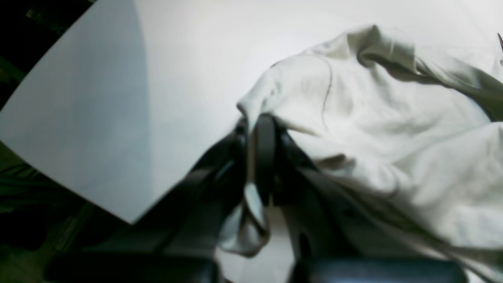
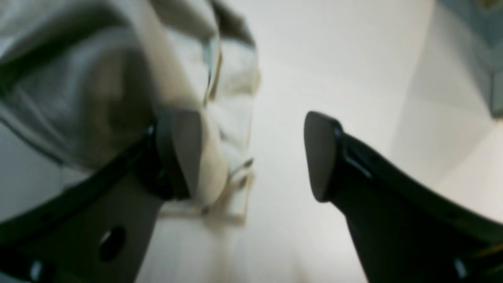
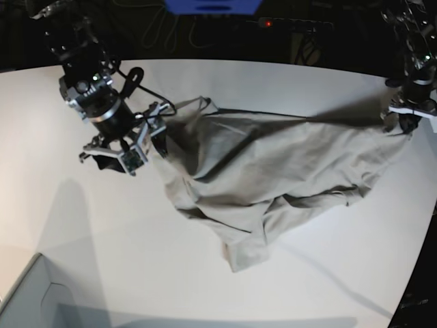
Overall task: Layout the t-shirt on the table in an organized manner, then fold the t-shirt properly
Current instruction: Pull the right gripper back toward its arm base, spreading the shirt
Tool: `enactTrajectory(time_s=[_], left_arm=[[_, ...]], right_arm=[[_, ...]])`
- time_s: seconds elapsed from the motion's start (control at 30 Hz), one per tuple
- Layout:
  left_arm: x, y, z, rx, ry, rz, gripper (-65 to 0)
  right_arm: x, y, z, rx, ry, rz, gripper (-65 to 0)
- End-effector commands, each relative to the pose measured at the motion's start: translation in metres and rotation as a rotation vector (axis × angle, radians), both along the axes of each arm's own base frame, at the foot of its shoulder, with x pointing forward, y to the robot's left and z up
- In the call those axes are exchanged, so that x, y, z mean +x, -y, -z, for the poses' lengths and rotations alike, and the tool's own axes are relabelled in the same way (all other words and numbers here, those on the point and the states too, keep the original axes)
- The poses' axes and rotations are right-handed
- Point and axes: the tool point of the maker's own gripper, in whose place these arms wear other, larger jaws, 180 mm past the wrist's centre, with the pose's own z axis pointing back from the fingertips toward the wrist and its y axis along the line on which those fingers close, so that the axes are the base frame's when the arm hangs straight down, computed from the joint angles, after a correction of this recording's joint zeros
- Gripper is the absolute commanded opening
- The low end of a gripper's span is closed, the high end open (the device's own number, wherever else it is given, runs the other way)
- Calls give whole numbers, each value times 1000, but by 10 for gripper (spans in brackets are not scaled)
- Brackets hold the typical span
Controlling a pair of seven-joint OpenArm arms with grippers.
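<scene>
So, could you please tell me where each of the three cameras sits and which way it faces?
Left wrist: on the left arm, facing down its left gripper, jaws shut on the t-shirt.
Right wrist: on the right arm, facing down between its open jaws, right gripper, cloth by one jaw.
Base: high up in front, looking down at the table and both arms.
All three views share the t-shirt and the table.
</scene>
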Motion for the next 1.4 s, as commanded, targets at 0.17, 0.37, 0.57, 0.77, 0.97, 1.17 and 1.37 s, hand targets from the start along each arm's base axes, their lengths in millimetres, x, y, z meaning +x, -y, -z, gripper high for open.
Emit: enactTrajectory(time_s=[0.17, 0.37, 0.57, 0.77, 0.97, 1.17, 1.37], left_arm=[[7, -7, -13, 28, 42, -1, -650], [7, -7, -14, 29, 42, -1, -650], [7, -7, -13, 27, 41, -2, -650], [7, -7, -13, 27, 41, -2, -650], [7, -7, -13, 27, 41, -2, -650], [6, -7, -12, 26, 40, -2, -650], [10, -6, -14, 23, 49, -3, -650]], right_arm=[[-21, 2, 27, 8, -73, 9, -235], [-32, -9, 53, 43, -149, 40, -235], [-8, -10, 56, 49, -138, 59, -237], [34, 1, 43, 26, -78, 75, -348], [73, 2, 15, 28, 8, 79, -361], [87, 26, 1, 78, 44, 199, -330], [65, 33, 14, 97, 5, 238, -321]])
